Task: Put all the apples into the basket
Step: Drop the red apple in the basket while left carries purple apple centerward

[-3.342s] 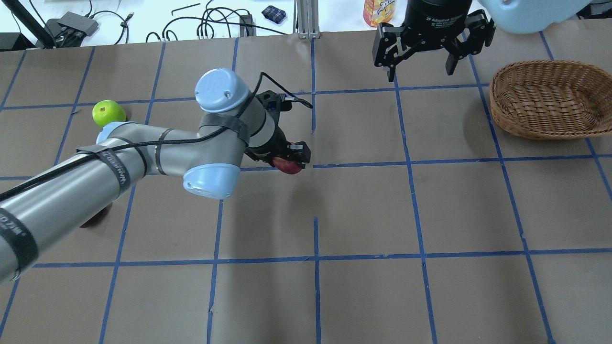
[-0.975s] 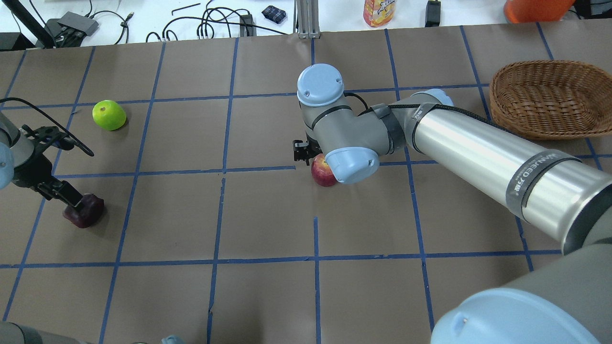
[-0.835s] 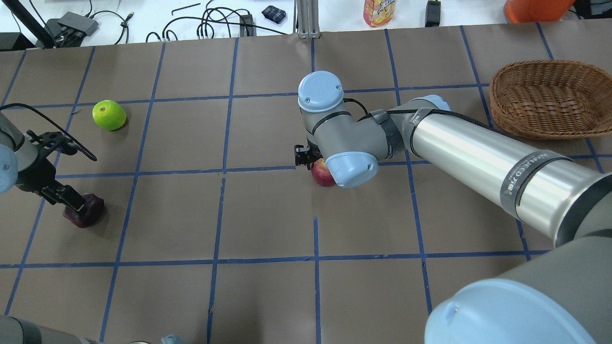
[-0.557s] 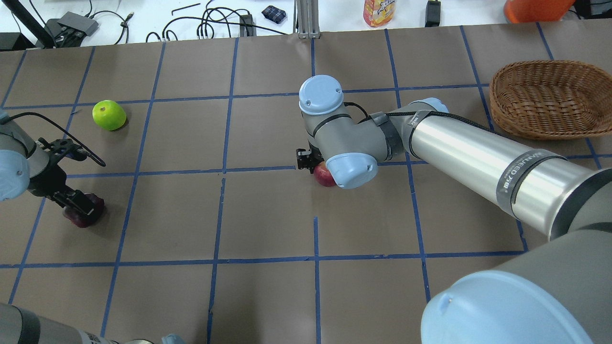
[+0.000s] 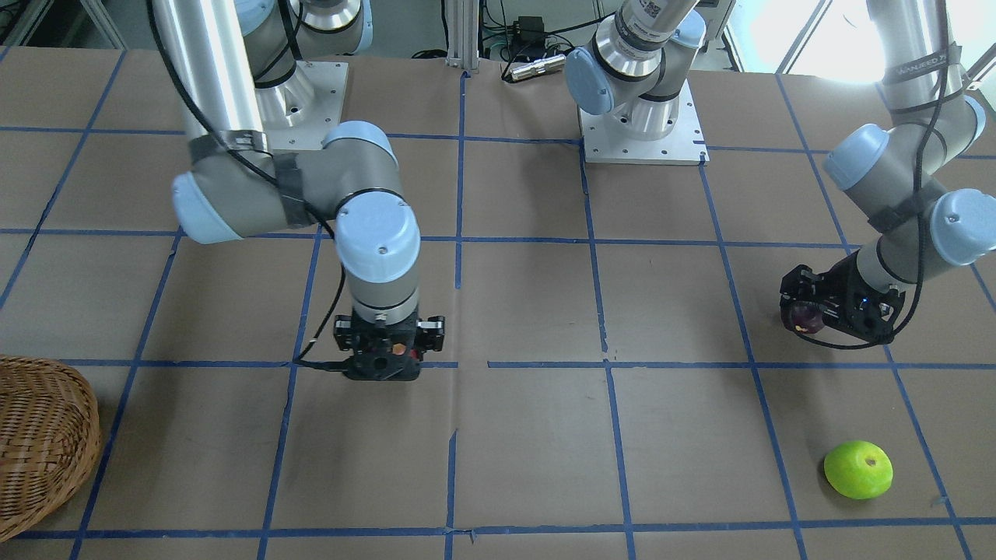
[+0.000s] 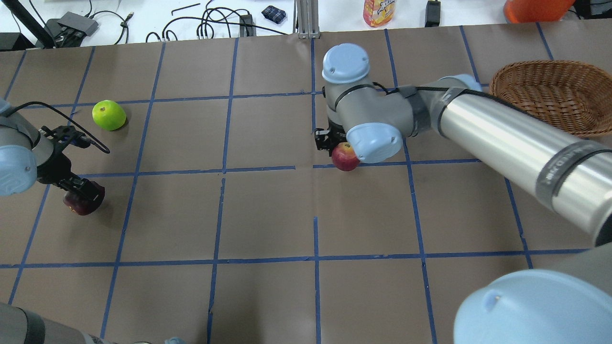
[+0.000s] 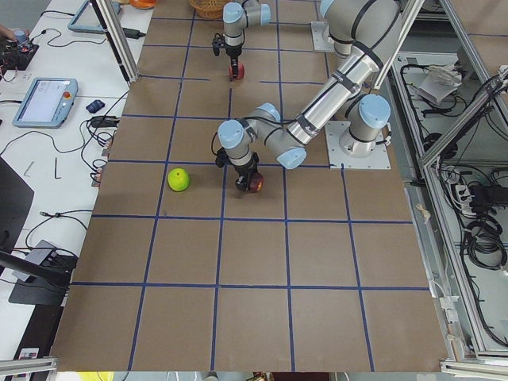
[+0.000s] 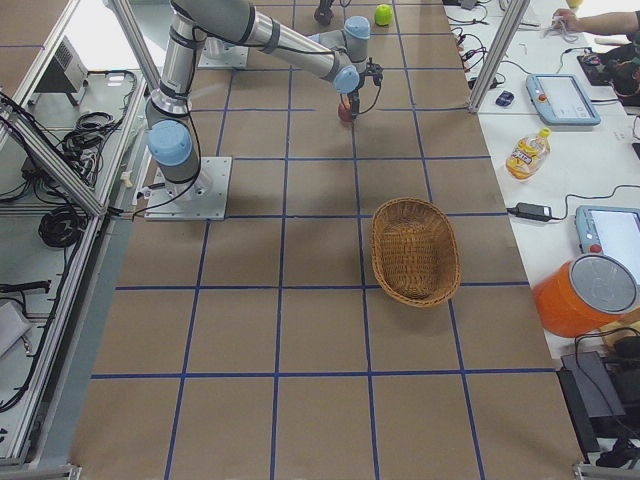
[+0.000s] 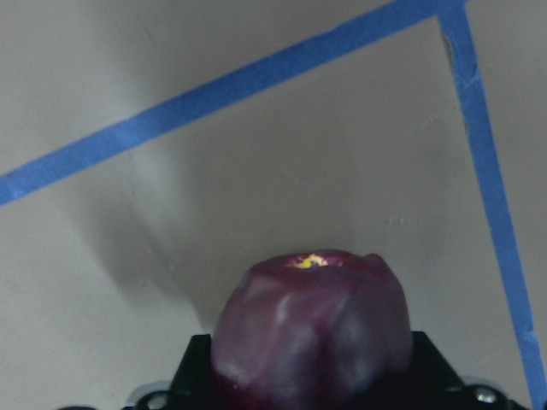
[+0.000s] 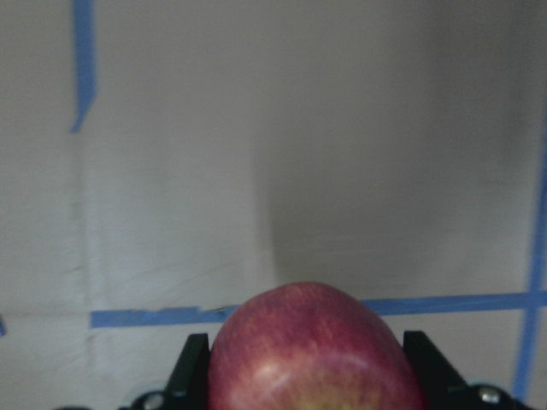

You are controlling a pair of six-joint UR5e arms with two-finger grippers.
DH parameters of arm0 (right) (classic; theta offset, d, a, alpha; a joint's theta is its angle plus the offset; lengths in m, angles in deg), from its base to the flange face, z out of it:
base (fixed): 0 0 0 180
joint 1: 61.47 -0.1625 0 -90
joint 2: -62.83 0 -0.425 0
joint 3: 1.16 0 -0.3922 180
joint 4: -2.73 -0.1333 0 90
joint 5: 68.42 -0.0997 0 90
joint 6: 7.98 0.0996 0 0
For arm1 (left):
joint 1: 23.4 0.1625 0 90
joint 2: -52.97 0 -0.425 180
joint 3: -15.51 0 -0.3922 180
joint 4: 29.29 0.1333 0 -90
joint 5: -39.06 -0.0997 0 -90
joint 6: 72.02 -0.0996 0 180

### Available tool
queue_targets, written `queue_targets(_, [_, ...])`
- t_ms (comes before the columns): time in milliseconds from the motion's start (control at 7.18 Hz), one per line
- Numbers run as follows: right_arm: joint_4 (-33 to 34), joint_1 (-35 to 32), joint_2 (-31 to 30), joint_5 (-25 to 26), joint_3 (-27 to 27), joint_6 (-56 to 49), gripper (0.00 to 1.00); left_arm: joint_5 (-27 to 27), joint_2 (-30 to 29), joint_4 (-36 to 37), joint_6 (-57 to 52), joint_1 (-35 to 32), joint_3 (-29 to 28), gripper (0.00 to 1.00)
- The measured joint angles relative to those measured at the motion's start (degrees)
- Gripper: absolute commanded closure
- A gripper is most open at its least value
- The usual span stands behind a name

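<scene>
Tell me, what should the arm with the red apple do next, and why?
Probably carry it over to the basket. The right gripper is shut on the red apple, and the basket looks empty, some way off. The left gripper holds the purple apple, farther from the basket, so it can follow.

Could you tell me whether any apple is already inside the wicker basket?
No, the wicker basket holds nothing; its woven bottom shows bare in the right-side view.
</scene>
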Motion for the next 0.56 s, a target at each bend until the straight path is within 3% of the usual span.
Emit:
queue_targets(278, [-9.2,12.8,-2.5,0.4,-4.8,-9.6,1.0,4.5,1.7,-2.5,13.3,-11.1,-3.5,0.77])
queue_targets(557, [-12.2,24.9,-0.1,2.2,-10.7,-24.7,1.0,8.9,2.5,-2.5,30.0,-22.5,-4.2,0.79])
